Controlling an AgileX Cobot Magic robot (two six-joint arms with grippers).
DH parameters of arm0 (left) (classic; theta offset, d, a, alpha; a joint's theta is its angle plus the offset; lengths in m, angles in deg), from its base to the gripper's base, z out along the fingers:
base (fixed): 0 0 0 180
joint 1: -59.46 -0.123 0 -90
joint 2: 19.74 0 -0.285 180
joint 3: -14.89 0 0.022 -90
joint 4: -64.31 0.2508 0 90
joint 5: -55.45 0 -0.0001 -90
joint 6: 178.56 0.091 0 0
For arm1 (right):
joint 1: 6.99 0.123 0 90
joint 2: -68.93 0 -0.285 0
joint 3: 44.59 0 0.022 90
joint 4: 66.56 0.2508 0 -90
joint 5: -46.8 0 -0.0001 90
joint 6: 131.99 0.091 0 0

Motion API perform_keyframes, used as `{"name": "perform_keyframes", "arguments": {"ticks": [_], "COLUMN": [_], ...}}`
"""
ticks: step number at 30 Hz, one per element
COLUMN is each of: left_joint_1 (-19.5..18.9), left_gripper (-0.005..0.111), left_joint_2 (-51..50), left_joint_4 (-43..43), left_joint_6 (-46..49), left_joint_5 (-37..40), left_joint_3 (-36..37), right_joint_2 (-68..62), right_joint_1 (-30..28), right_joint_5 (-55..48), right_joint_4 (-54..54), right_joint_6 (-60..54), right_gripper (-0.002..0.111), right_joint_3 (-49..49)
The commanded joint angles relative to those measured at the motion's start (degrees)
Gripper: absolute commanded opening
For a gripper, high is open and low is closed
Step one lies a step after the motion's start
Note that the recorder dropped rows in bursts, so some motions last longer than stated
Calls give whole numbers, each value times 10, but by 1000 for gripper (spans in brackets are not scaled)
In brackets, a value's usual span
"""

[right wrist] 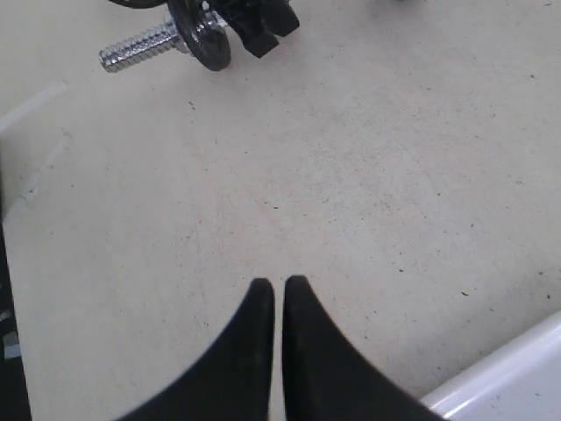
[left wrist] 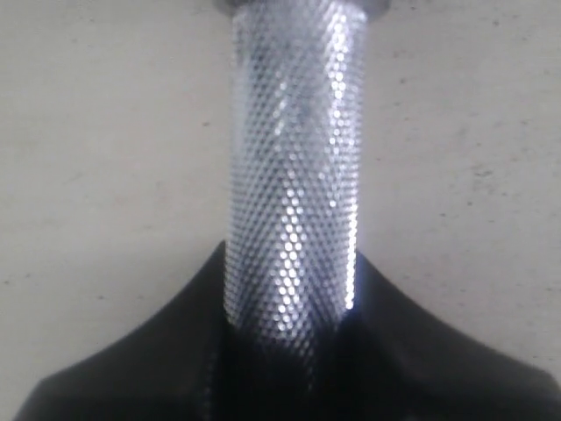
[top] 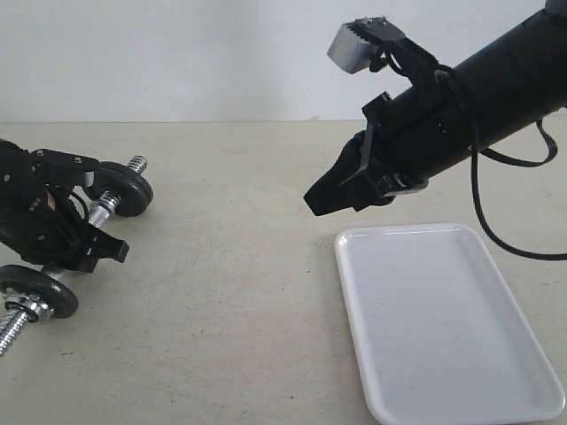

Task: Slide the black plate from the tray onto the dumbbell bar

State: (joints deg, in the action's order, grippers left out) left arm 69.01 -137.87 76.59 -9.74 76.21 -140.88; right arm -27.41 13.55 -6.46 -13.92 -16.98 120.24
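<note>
- Left gripper (top: 104, 211) is clamped on the knurled middle of the dumbbell bar (left wrist: 294, 175), at the left side of the table (top: 230, 292).
- Far plate (top: 124, 186) and near plate (top: 40, 297), both black, sit on the bar, one on either side of the grip; a threaded end projects beyond each.
- Which one is the task's plate cannot be told.
- Tray (top: 443, 336) lies at right, well apart from the bar.
- Right gripper (right wrist: 279, 285) is closed on nothing, raised above the table near the tray's far left corner.
</note>
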Motion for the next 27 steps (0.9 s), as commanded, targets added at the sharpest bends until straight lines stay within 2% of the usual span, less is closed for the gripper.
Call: {"name": "perform_keyframes", "arguments": {"ticks": [1,11,27], "left_joint_1": [32,70,72], "left_gripper": [4,4,4], "left_joint_2": [-40,-40,-40], "left_joint_4": [-74,-97,-115], "left_joint_6": [-10,2,12], "left_joint_5": [24,0,-31], "left_joint_3": [33,33,33], "right_joint_2": [6,6,6], "right_joint_1": [0,0,0], "right_joint_5": [8,43,60], "right_joint_4": [-20,-83,-115], "right_joint_6": [20,97,131], "right_gripper": [0,0,0], "right_joint_3": [-1,-1,-1]}}
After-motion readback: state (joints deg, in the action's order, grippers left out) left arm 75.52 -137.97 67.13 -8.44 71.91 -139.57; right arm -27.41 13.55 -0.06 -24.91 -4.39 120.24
